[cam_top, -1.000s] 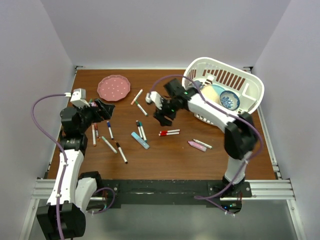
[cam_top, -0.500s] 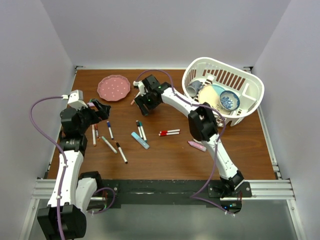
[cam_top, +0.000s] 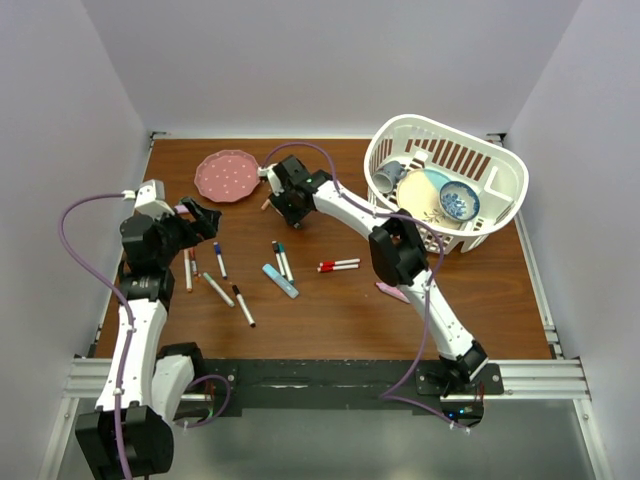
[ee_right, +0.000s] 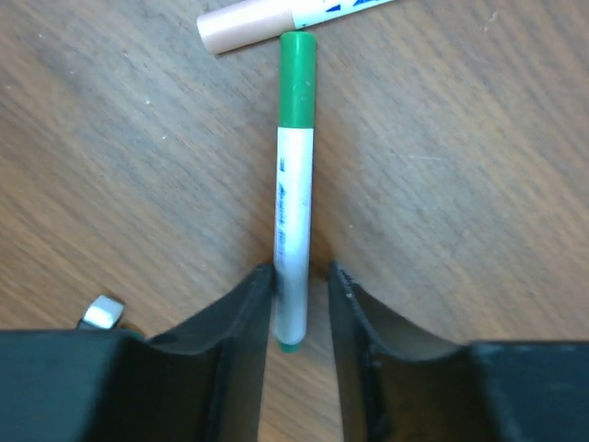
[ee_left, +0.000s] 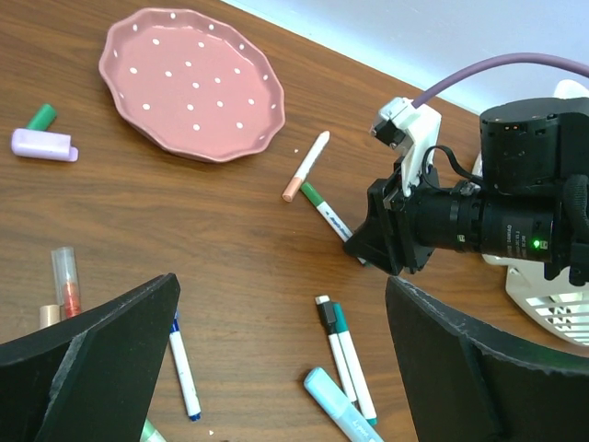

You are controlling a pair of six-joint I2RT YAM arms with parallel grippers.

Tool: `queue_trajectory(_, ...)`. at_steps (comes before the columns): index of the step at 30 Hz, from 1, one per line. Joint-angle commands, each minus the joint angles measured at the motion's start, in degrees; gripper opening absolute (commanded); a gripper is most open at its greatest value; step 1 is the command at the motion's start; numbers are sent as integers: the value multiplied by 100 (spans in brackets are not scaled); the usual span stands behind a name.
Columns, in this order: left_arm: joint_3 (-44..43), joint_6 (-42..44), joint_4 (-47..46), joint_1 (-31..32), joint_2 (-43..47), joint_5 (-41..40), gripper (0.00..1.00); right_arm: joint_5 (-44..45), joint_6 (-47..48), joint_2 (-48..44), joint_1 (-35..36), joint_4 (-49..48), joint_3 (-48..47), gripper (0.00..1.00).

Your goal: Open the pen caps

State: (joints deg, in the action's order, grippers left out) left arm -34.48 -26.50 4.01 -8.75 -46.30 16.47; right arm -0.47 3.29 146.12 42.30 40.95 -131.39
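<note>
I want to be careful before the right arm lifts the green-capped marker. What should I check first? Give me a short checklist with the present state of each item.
1. Green-capped marker lies between the jaws of the right gripper: ok.
2. Jaws firmly closed on the barrel: cannot tell; a thin gap shows on one side.
3. Green cap outside the jaws, on the marker: ok.
4. Peach-capped marker clear of the green cap: not ok; it lies right at the cap's tip.
5. Left gripper has its jaws open, ready for the cap: ok.
</note>
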Motion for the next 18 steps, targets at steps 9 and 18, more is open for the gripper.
queue_trajectory(9, 1662, -2172, -3556, -232, -694, 2394, 100, 83, 593, -1611, -73, -130, 2266, 0)
queue_trajectory(18, 2516, -4073, -5878, 567, -1426, 2274, 98, -1991, 1200, -4046, -161, -728, 4296, 0)
